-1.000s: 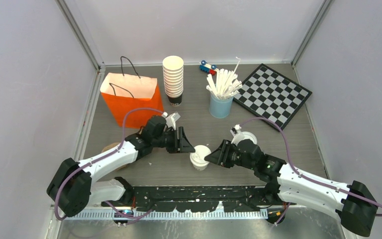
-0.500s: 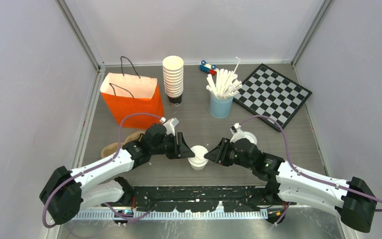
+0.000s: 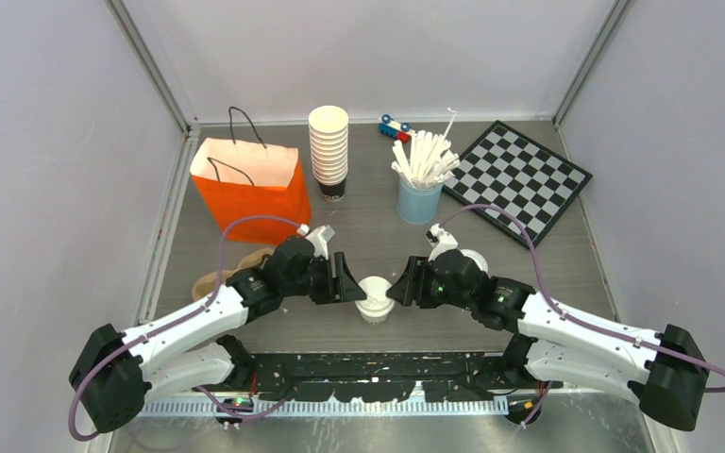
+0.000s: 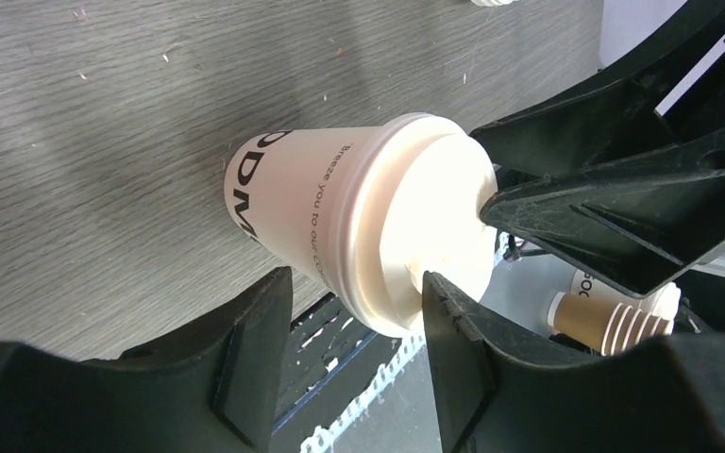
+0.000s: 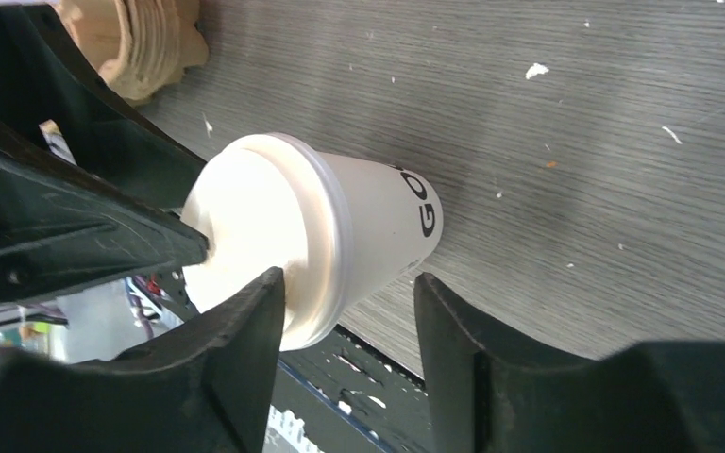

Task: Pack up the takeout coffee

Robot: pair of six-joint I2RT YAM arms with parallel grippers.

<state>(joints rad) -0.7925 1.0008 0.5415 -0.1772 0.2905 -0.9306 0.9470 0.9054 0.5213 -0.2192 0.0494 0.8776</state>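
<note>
A takeout coffee [image 3: 375,300], a small white paper cup with a white sip lid, stands near the table's front edge. It also shows in the left wrist view [image 4: 340,226] and the right wrist view [image 5: 340,236]. My left gripper [image 3: 349,284] is open at its left side, and in its wrist view [image 4: 354,354] the lid's rim sits between the fingertips. My right gripper [image 3: 399,288] is open at the cup's right side, its tips [image 5: 349,359] flanking the lid. Loose white lids lie behind my right arm.
An orange paper bag [image 3: 250,189] stands open at the back left. A tall stack of lidless cups [image 3: 328,151], a light-blue cup of white sticks [image 3: 420,198], a toy car [image 3: 395,126] and a chessboard [image 3: 517,179] line the back. A brown cardboard holder [image 3: 227,278] lies under my left arm.
Both grippers have opened wider at the cup between them. The cup has barely shifted.
</note>
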